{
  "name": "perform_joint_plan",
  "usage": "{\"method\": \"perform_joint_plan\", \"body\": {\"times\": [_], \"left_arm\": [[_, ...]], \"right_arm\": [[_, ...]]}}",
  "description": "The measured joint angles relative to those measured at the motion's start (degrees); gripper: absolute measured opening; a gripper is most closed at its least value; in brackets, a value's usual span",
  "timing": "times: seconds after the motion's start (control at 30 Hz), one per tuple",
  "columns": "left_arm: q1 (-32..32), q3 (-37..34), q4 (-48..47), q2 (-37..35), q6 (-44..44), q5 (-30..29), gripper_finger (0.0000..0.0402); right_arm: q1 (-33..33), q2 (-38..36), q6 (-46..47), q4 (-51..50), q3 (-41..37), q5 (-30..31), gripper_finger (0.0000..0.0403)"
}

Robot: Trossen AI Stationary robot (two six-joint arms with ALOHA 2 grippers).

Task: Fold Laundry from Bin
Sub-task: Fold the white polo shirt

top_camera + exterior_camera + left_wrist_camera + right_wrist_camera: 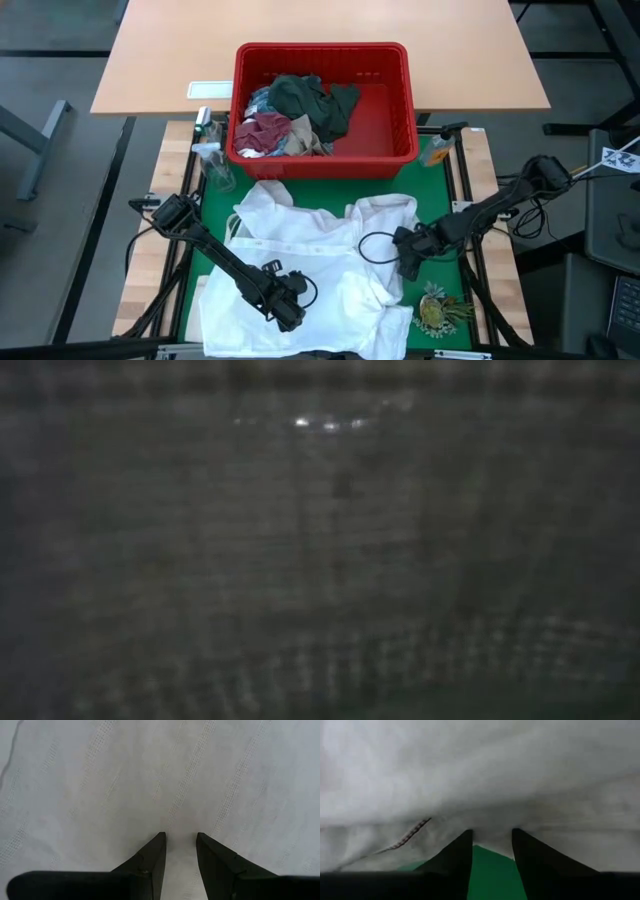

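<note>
Directly under left gripper (pixel 180 840): white garment (pixel 330 250)

A robotics lab was indicated: two arms (pixel 230 265) were mounted on a framed bench with a green mat (pixel 440 190), beside a plain desk (pixel 320 25) on grey flooring.

Overhead view angled down, wrist views close on white garment (pixel 300 250), low view obscured

The green tabletop (pixel 440 205) carries a spread white shirt (pixel 320 260), the red bin (pixel 322 100) at its far edge, and a plant sprig (pixel 440 308).
</note>
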Motion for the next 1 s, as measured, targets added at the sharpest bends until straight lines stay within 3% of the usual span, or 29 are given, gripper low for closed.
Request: {"method": "perform_joint_plan", "body": {"times": [0.2,0.33,0.6,1.0], "left_arm": [[0.0,0.0,-0.5,0.0,0.0,1.1,0.0103],[0.0,0.0,-4.9,0.0,0.0,6.1,0.0103],[-0.2,0.0,-13.9,-0.1,-0.1,9.3,0.0103],[-0.2,5.1,-13.8,-0.1,0.6,8.4,0.0103]], "right_arm": [[0.0,0.3,2.8,-6.1,0.1,-5.9,0.0144],[0.0,0.8,3.0,-17.7,3.5,-8.2,0.0144],[0.1,0.8,2.9,-43.1,10.2,-2.9,0.0144],[0.1,0.7,-6.2,-45.4,19.8,-0.1,0.0144]]}}
